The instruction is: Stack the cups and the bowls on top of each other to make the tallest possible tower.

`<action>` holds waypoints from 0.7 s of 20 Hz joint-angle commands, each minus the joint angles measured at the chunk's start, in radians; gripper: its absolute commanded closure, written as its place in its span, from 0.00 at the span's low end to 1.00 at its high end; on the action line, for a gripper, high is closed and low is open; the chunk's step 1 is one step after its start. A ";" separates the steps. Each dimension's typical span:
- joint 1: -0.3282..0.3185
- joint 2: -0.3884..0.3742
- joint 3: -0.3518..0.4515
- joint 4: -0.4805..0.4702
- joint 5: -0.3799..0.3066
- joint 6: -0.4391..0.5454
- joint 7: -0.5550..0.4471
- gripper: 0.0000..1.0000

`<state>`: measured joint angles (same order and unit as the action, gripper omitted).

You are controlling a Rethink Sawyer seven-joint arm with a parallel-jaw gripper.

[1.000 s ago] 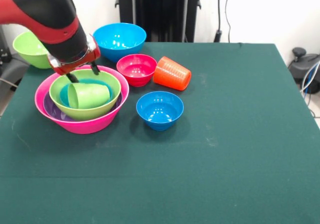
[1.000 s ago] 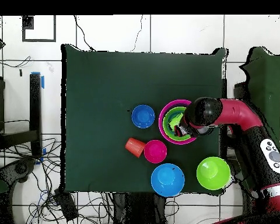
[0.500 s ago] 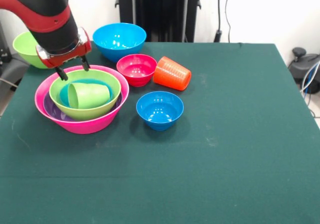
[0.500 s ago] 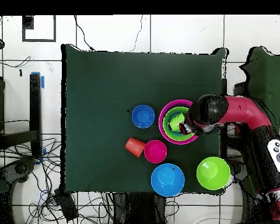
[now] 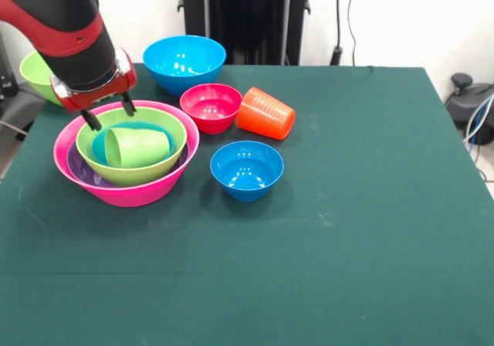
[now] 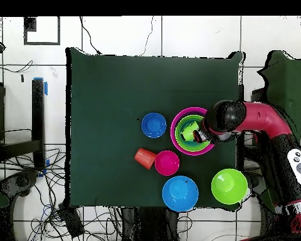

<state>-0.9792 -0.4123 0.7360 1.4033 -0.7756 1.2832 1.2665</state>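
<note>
— How was the gripper [image 5: 108, 114]?
— Spread, holding nothing, above the far rim of the pink bowl [image 5: 123, 193].
— And the green cup [image 5: 137, 147]?
— On its side just below, inside the nested green bowl [image 5: 131, 172]; the orange cup [image 5: 265, 113] lay farther off on the counter [image 5: 347, 230].

My arm [image 5: 65, 22] wears smooth, shiny red and black plastic. The bowls, like the large blue one [image 5: 184, 62], are glossy plastic catching bright highlights. The orange cup [image 5: 265, 113] is ribbed plastic. The table [image 5: 363, 207] carries matt green cloth.
</note>
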 commanded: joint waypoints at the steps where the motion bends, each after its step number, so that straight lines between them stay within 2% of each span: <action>1: 0.041 0.088 0.009 -0.051 -0.033 -0.132 -0.190 0.00; 14: 0.040 0.141 0.005 -0.052 -0.012 -0.165 -0.181 0.00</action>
<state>-0.9802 -0.3734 0.7402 1.3862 -0.7637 1.2349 1.2662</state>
